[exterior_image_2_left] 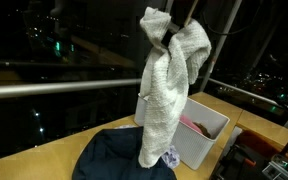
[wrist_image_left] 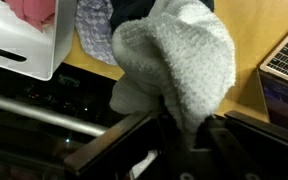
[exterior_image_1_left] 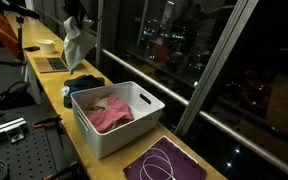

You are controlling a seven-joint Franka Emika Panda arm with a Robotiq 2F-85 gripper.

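**A:** Here, what does the gripper (exterior_image_2_left: 168, 36) hold?

**B:** Its jaws are drawn in narrow on the top fold of a pale, nubby towel (exterior_image_2_left: 164, 100). The cloth is bunched at the grip and hangs down in a long drape.

**A:** Where is the towel relative to the counter (exterior_image_1_left: 46, 85)?

**B:** It is raised in the air. In an exterior view the towel (exterior_image_1_left: 76, 40) hangs from the gripper (exterior_image_1_left: 72, 10), and its lower edge appears to be clear of the wooden surface. A dark blue cloth (exterior_image_1_left: 84, 85) lies crumpled on the counter nearby.

**A:** What does the wrist view add?

**B:** The towel (wrist_image_left: 184, 60) fills the centre of that view and runs into the gripper (wrist_image_left: 179, 140) at the lower edge. The fingertips themselves are hidden by the fabric.

**A:** And the surroundings?

**B:** A white bin (exterior_image_1_left: 144, 120) stands on the counter just beside the dark cloth, with a pink cloth (exterior_image_1_left: 109, 112) inside it. A laptop (exterior_image_1_left: 52, 64) lies open farther along the counter. A purple mat (exterior_image_1_left: 169, 165) carrying a loop of white cable lies on the other side of the bin. Dark window glass runs alongside the counter.
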